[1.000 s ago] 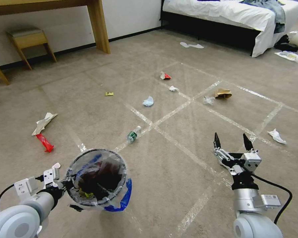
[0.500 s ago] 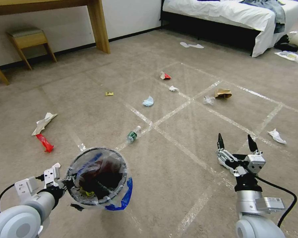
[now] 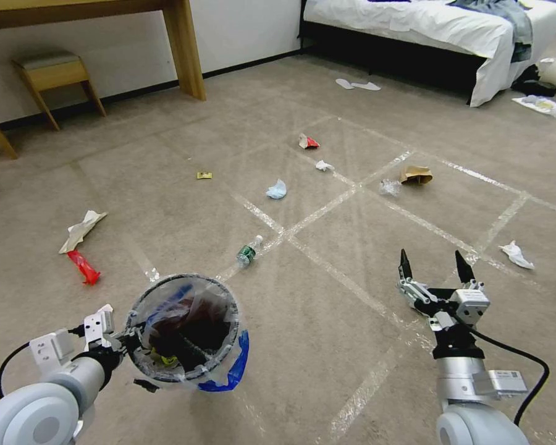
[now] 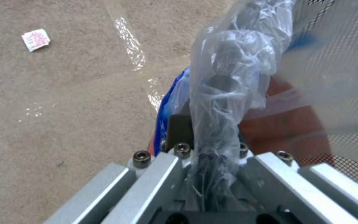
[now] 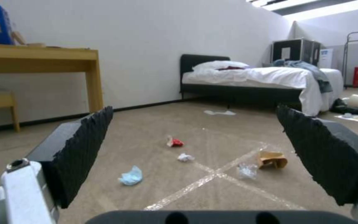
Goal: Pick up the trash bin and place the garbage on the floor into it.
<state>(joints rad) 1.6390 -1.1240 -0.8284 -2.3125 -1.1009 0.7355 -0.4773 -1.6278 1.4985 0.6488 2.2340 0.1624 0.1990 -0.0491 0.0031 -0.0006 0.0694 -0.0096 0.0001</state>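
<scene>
The trash bin (image 3: 185, 334), lined with crinkled clear plastic and with a blue patch on its side, hangs low at the near left. My left gripper (image 3: 128, 345) is shut on its rim, clamping rim and liner (image 4: 216, 124). My right gripper (image 3: 431, 267) is open and holds nothing, above the carpet floor (image 3: 327, 346) at the near right. Garbage lies ahead: a clear bottle (image 3: 248, 251), a blue mask (image 3: 277, 190), a red-white carton (image 3: 307, 142), a tissue (image 3: 323, 165), a brown bag (image 3: 416, 175) and another tissue (image 3: 516, 254).
White paper (image 3: 80, 230) and a red wrapper (image 3: 83, 267) lie at the left, a yellow wrapper (image 3: 204, 175) farther off. A wooden table leg (image 3: 185, 49) and stool (image 3: 52, 77) stand at the back left, a bed (image 3: 426, 31) at the back right, with slippers (image 3: 357, 84) before it.
The right gripper swayed slightly right and back, still open. The bin in the left gripper shifted a little to the right. The litter has not moved.
</scene>
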